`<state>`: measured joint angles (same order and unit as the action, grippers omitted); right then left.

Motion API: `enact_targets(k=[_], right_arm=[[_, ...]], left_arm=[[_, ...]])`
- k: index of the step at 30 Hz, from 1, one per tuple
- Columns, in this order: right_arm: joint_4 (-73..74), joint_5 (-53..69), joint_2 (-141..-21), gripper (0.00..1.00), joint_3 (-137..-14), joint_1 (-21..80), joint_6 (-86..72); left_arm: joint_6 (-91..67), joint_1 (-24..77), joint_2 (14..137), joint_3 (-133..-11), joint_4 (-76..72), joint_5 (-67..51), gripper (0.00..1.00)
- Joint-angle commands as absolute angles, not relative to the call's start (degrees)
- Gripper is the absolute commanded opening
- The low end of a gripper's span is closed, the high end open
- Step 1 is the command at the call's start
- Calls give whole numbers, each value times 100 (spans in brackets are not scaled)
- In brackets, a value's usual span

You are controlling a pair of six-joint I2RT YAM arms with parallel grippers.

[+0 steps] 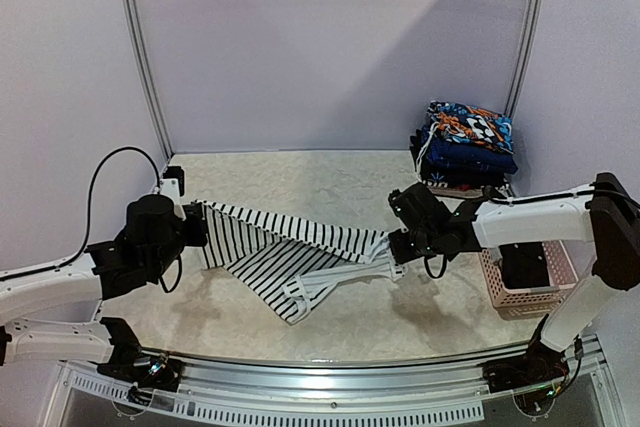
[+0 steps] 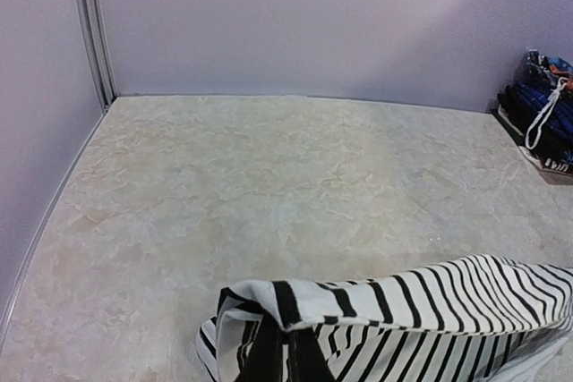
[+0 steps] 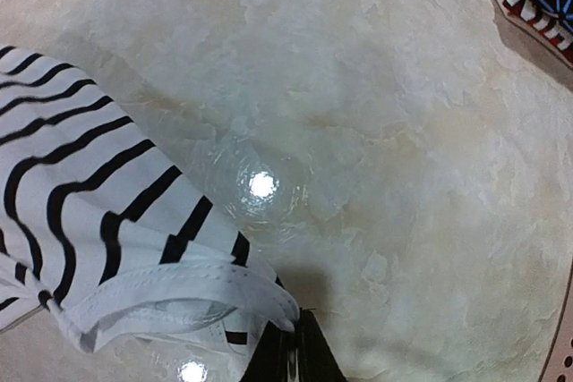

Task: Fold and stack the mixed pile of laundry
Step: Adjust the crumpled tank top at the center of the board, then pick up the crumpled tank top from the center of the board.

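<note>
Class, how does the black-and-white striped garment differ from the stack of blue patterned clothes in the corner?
The striped garment is stretched unfolded between the left gripper and right gripper; the blue patterned stack sits folded, untouched. The garment is two-toned; the stack multicoloured. Both are fabric.

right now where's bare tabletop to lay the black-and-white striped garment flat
Bare marble tabletop lies behind the black-and-white striped garment, up to the back wall, and in front of it toward the near rail. The right side is crowded: folded colourful stack and pink lattice basket.

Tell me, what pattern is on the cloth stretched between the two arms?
Black and white stripes on the cloth; the top external view shows it best.
</note>
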<state>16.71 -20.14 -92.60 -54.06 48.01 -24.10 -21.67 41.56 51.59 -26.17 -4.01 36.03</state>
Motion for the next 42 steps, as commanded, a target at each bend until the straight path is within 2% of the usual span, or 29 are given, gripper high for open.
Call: enact_targets(k=[1,5,10,16,24,29,35,42], right_arm=[[1765,-1893,-9271,10,-5409,4699,-2434],[1936,-1932,-9418,17,-5545,4629,-2385],[2067,-1938,-9358,31,-5673,4538,-2202],[1978,-1677,-9105,42,-5752,4544,-1816],[1557,-766,-8675,45,-5494,4657,-1493],[729,504,-8689,45,-5256,4850,-1686],[416,454,-9474,45,-5398,4974,-2249],[427,506,-9810,45,-5372,4975,-2616]], left_arm=[[-2168,4078,5356,-2522,-472,3706,0],[-2107,4078,5588,-2515,-632,3717,0],[-2006,4078,5963,-2567,-867,3726,0],[-1934,4078,6297,-2660,-1003,3753,0],[-1922,4069,6468,-2716,-1046,3725,0],[-1935,4069,6486,-2731,-1059,3654,0],[-1967,4073,6422,-2734,-996,3591,0],[-1995,4069,6330,-2699,-932,3571,0]])
